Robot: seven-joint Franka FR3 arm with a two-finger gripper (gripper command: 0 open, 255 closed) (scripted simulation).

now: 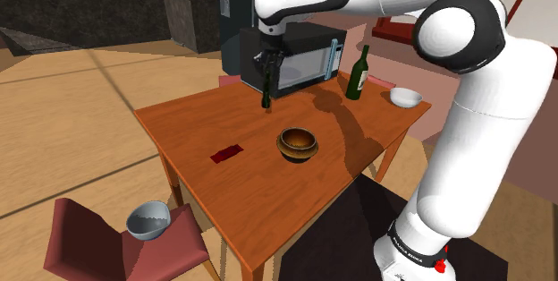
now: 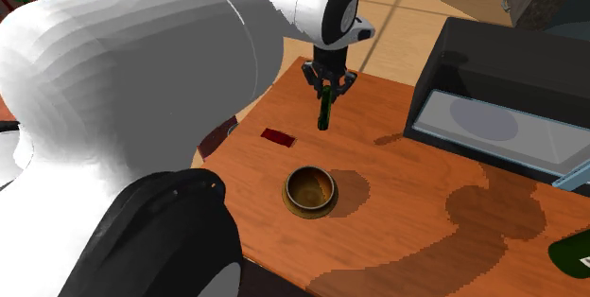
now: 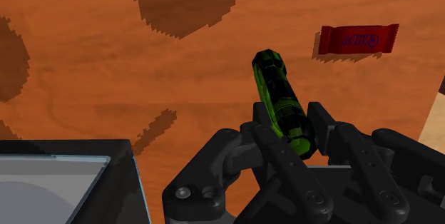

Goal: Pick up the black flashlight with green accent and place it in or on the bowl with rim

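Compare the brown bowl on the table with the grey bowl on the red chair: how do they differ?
Colour: the brown bowl is golden-brown; the grey bowl is pale grey. Place: the brown bowl sits on the table; the grey bowl sits on the red chair, lower down. Both stand open side up and look empty.

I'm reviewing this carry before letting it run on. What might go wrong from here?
1. The fingers clasp the flashlight near one end, so most of it hangs free and tilted; it may pivot or slip during the move.
2. The brown bowl looks small beside the long flashlight, so a release may leave it across the rim or tip it out.
3. The microwave stands close by; a wide swing might clip it.
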